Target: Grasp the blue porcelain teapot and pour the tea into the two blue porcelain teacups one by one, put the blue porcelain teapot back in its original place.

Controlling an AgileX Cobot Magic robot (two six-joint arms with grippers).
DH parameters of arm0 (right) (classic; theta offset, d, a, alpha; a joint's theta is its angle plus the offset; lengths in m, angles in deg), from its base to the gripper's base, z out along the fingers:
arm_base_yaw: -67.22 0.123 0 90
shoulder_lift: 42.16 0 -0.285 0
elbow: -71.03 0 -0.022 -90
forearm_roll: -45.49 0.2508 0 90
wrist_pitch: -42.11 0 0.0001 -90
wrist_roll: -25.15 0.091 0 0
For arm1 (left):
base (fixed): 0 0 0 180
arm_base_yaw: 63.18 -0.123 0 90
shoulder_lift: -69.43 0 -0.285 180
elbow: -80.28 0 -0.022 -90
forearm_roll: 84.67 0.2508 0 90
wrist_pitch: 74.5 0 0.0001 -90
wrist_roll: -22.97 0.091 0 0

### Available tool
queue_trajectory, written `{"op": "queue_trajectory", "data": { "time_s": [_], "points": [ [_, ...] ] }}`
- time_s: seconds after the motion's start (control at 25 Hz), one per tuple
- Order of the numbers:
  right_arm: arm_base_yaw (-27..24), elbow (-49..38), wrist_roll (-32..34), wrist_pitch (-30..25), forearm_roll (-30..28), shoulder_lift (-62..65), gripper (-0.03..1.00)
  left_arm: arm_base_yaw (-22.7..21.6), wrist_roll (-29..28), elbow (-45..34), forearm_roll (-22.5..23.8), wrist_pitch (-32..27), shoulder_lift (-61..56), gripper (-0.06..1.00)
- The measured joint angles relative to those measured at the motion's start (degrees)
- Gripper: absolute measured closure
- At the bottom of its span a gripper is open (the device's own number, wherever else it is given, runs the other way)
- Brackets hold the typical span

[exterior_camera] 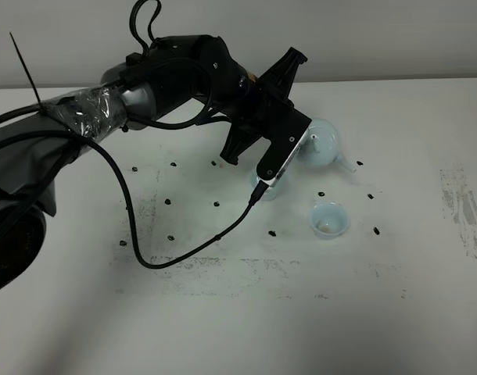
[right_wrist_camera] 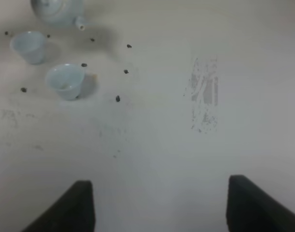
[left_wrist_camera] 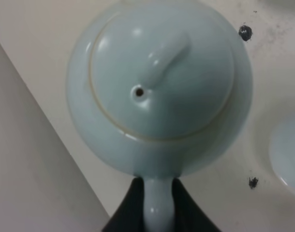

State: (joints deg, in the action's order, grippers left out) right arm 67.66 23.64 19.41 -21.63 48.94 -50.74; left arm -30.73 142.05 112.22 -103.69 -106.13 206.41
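Ext. high view, far left: black left arm (exterior_camera: 168, 78) coming in from left edge, one segment wrapped in clear plastic. Black cable (exterior_camera: 145, 258) looping down onto white table (exterior_camera: 223, 328), lower left of centre. Pale grey wall (exterior_camera: 379, 39) across top of frame. Table matte white, faint grey smudges toward bottom centre, small black dot marks (exterior_camera: 167, 201) scattered across middle band.

Centre, slightly right: left gripper (exterior_camera: 303, 143) angled down, clamped on loop handle of blue porcelain teapot (exterior_camera: 323, 142). In left wrist view, black fingers (left_wrist_camera: 133, 205) pinching handle from both sides; domed lid w/ knob and small vent hole facing cam. Teapot just right of centre, upper-middle of frame, spout pointing lower right. Base hangs clear above table.

Just below gripper, centre: first teacup (exterior_camera: 268, 190), mostly hidden by gripper body. Lower right of that: second teacup (exterior_camera: 330, 219), upright, near teapot but apart from it.

Far right edge: grey scuff patch (exterior_camera: 464, 211) on table.

Right gripper (right_wrist_camera: 169, 208) shown only in right wrist view: fingers spread wide over bare table. Teapot and both cups well apart from it; scuff patch closer.
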Motion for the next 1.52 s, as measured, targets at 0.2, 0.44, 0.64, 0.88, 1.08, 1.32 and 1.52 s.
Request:
{"op": "queue_trajectory", "data": {
  "time_s": [0.2,0.44,0.64,0.88,1.08,1.32,1.52],
  "points": [
    [0.0,0.0,0.0,0.0,0.0,0.0,0.41,0.0,0.04,0.0,2.57,0.04,0.0,0.91],
    [0.0,0.0,0.0,0.0,0.0,0.0,0.41,0.0,0.11,0.0,4.1,-0.03,0.0,0.91],
    [0.0,0.0,0.0,0.0,0.0,0.0,0.41,0.0,0.11,0.0,4.18,-2.15,0.0,0.91],
    [0.0,0.0,0.0,0.0,0.0,0.0,0.41,0.0,0.11,0.0,4.14,-4.76,0.0,0.91],
    [0.0,0.0,0.0,0.0,0.0,0.0,0.41,0.0,0.11,0.0,4.14,-7.68,-0.63,0.91],
    [0.0,0.0,0.0,0.0,0.0,0.0,0.41,0.04,0.11,0.0,4.9,-9.84,-2.06,0.91],
    [0.0,0.0,0.0,0.0,0.0,0.0,0.41,0.06,0.11,0.0,6.82,-10.53,-2.17,0.91]
  ]
}}
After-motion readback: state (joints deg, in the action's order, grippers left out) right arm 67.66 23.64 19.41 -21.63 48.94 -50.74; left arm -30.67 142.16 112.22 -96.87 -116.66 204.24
